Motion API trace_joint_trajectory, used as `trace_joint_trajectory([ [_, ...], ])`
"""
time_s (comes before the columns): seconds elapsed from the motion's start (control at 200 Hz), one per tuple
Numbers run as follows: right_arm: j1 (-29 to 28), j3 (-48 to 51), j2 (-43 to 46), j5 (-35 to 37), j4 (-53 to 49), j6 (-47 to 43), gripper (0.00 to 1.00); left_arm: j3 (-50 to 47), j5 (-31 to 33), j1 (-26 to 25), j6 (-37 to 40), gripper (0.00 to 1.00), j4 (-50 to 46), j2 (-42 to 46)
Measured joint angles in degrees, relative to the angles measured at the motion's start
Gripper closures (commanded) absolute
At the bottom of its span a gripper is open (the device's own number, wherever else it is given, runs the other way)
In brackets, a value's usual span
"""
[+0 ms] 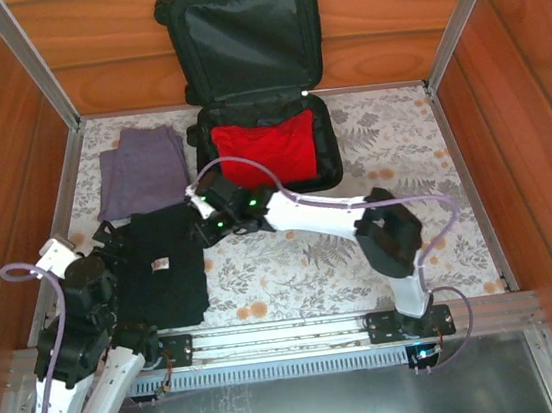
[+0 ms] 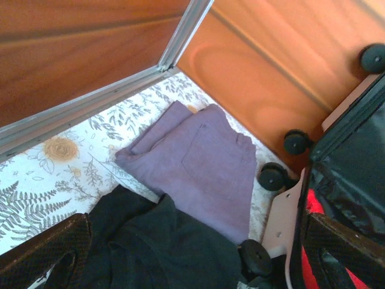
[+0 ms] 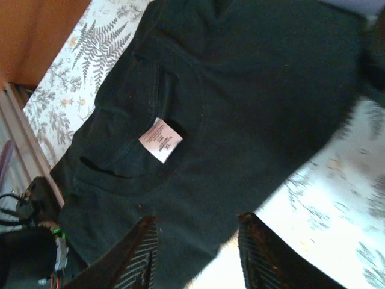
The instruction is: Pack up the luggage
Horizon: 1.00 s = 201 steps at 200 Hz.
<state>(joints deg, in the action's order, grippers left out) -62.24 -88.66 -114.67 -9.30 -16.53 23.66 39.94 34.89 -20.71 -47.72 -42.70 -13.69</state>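
The luggage (image 1: 330,149) lies open at the back, its black-lined lid propped against the wooden wall, and a red garment (image 1: 267,147) is in its lower half. A black T-shirt (image 1: 168,270) with a white neck label (image 3: 160,139) is spread on the table front left. My right gripper (image 1: 198,216) reaches across to the shirt's right edge; its fingers (image 3: 141,247) stand apart, low over that edge (image 3: 198,241). My left gripper (image 2: 198,259) hovers open above the shirt's far left part (image 2: 150,247). Beyond it are the purple trousers.
Folded purple trousers (image 1: 140,168) lie back left, between the black shirt and the luggage's wheels (image 2: 274,176). Wooden walls with metal rails (image 1: 37,65) enclose the floral-patterned table (image 1: 400,151). The right arm's elbow (image 1: 391,238) rises over the front right.
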Motion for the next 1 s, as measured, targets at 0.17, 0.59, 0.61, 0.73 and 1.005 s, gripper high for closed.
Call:
trace_joint_trajectory([
  [0.17,-0.8,-9.5,-10.1,-0.5,-1.0,-3.7,0.68,1.8,-0.1,0.0,-0.1,0.05,-1.3,0.7],
  [0.59,-0.8,-23.8,-23.5,2.8,-8.1,-10.2,0.87,2.1,-0.2,0.0,-0.7,0.05,-2.4,1.4],
  [0.61,-0.8,-24.0,-23.8,2.8,-8.6,-10.1,0.88,2.0,-0.2,0.0,-0.8,0.05,-2.4,1.5],
  [0.73,-1.2,-22.8,-23.6,3.9,-9.3,-10.0,0.92,1.2,-0.2,0.0,-0.9,0.05,-2.4,1.9],
  [1.005,-4.1,-9.3,-15.2,8.0,-8.3,-5.1,0.99,0.2,-0.2,0.0,-1.6,0.05,-2.4,2.6],
])
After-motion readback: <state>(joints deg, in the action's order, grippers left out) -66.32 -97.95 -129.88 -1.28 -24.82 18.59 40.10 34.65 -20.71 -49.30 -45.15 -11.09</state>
